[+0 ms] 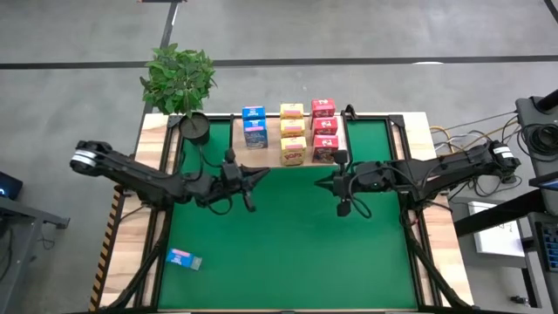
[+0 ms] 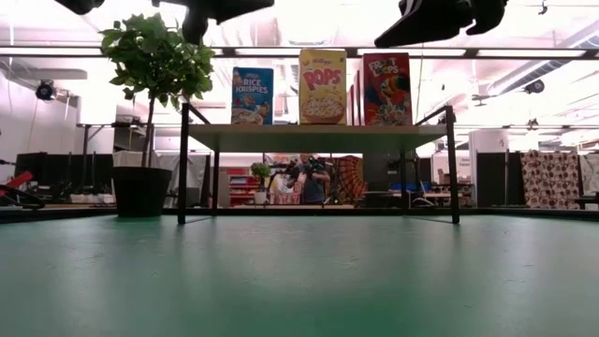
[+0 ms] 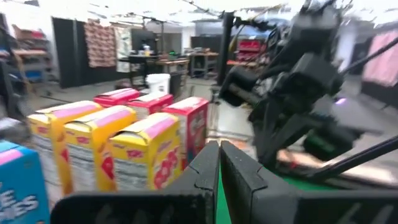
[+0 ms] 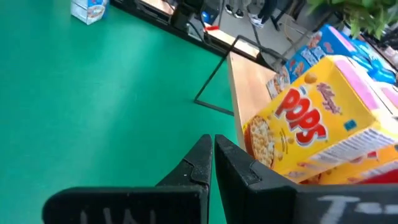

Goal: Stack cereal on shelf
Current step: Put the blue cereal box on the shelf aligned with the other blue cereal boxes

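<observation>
Shelf [image 1: 270,146]: light board on black legs at the far edge of the green table [image 1: 296,244], beside the potted plant [image 1: 180,83].

On the shelf: I count eight boxes from above. Blue column [image 1: 255,126] has two, yellow column [image 1: 293,135] has three, red column [image 1: 323,131] has three. The low view shows the front row upright and facing me.

Stray box: one blue cereal box [image 1: 184,259] lies on the mat at the near left corner, well apart from both arms. The right wrist view catches it far off [image 4: 89,9].

Left gripper [image 1: 264,175]: raised over mid-table in front of the shelf, pointing toward centre. Jaws together, holding nothing; the left wrist view shows the fingers [image 3: 208,168] meeting.

Right gripper [image 1: 321,183]: raised opposite it, just in front of the red column. Jaws together, empty; its fingers [image 4: 202,163] meet over the mat beside the yellow boxes.

Step in hand: I judge the stacking nearly done, with the arms moving between picks and the blue column one short.

Next move: I would send the left arm, as the nearer one, back to the near left corner, part its jaws, come down across the lying box's narrow sides, then carry it to the open spot in the blue column.

Watch for: the box lies flat, so it may need turning upright at placement without nudging its neighbours.
</observation>
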Controlling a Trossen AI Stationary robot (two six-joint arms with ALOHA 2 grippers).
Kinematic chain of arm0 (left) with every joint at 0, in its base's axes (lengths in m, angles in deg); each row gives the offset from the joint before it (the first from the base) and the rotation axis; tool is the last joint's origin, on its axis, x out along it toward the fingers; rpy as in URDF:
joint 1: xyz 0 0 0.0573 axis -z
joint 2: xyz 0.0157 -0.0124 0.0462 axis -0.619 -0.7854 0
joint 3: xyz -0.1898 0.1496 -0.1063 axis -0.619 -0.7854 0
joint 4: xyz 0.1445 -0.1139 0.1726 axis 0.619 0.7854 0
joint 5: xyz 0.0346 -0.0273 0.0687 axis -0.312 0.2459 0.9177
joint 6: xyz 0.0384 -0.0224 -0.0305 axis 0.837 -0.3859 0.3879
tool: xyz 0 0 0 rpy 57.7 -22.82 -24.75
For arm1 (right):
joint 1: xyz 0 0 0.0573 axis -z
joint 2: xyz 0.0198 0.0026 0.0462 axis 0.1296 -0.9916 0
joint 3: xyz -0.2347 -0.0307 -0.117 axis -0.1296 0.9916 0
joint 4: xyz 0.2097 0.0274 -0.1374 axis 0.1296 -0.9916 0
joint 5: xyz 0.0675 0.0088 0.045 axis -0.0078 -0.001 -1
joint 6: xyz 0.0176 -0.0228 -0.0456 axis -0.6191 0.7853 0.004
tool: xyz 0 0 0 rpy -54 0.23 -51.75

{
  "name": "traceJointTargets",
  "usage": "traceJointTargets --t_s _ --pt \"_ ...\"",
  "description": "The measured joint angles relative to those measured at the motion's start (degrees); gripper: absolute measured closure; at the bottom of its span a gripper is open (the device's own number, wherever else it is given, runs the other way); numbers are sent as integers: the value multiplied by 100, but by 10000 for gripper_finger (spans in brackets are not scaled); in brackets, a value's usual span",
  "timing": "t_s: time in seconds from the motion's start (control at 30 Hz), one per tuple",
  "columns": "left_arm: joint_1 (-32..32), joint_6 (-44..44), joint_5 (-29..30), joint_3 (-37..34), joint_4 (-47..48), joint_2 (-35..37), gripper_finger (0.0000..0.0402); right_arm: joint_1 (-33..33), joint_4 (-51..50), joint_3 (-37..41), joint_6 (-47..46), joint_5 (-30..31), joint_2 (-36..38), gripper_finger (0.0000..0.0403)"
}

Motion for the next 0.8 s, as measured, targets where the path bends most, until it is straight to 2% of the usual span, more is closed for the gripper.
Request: traceJointTargets --t_s 0.27,0.37,0.47,0.67,0.73,0.8 --pt "-2 -982 -499 8 73 127 402 0 221 -28 369 -403 0 394" --pt "-3 -1426 -884 307 831 149 402 0 228 -34 480 -399 0 394" --pt "0 -2023 -1414 1017 2575 145 402 0 247 -34 601 -393 0 394" --pt "194 -2338 -3183 3198 8262 -266 402 0 267 -36 760 -387 0 394" --pt "404 -2422 -3318 3750 9574 -499 402 0 295 -36 759 -387 0 394" --pt "596 -2513 -3322 4200 10498 -685 402 0 330 -36 748 -387 0 394"
